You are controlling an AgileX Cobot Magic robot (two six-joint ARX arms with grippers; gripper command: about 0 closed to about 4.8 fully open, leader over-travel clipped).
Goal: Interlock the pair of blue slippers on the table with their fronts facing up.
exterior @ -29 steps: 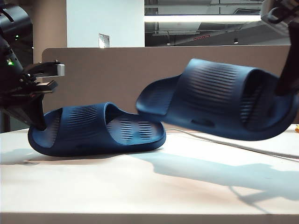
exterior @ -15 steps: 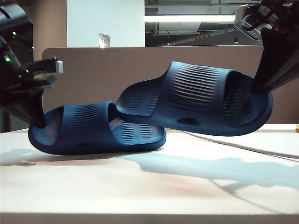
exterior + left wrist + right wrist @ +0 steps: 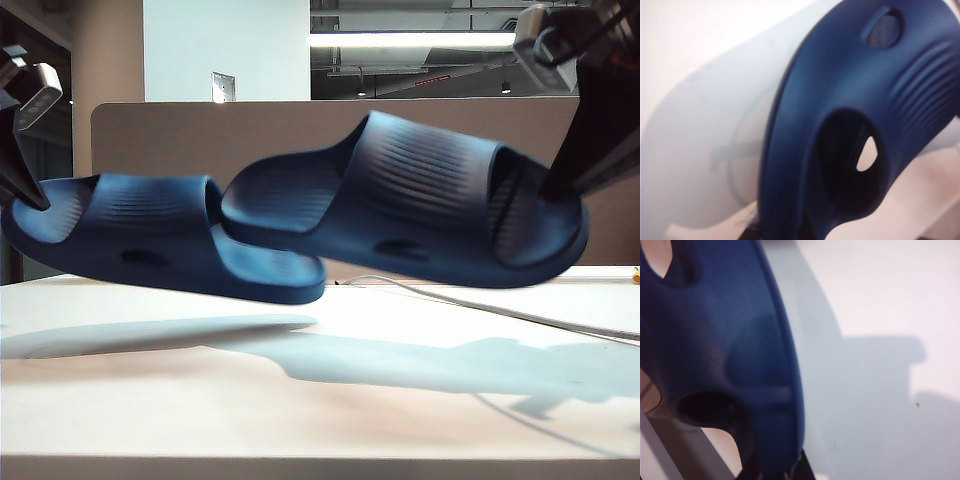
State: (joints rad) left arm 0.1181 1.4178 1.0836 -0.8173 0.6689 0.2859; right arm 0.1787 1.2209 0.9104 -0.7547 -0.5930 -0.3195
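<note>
Off-white counter (image 3: pixel 320 400) below, brown divider behind. Left jaws (image 3: pixel 22 185) pinching left slipper (image 3: pixel 150 235) toe; right jaws (image 3: pixel 560 185) pinching right slipper (image 3: pixel 420 205) toe. Both aloft, heels overlapping mid-air. Lifted; interlocking and setting down outstanding.

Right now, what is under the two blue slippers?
Both the left slipper and right slipper hang in the air, each held by its arm's jaws. Beneath them lies only bare table with their shadows. The thin cable runs behind, partly hidden.

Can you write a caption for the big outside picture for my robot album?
Left gripper and right gripper hold two blue slippers above the table.
</note>
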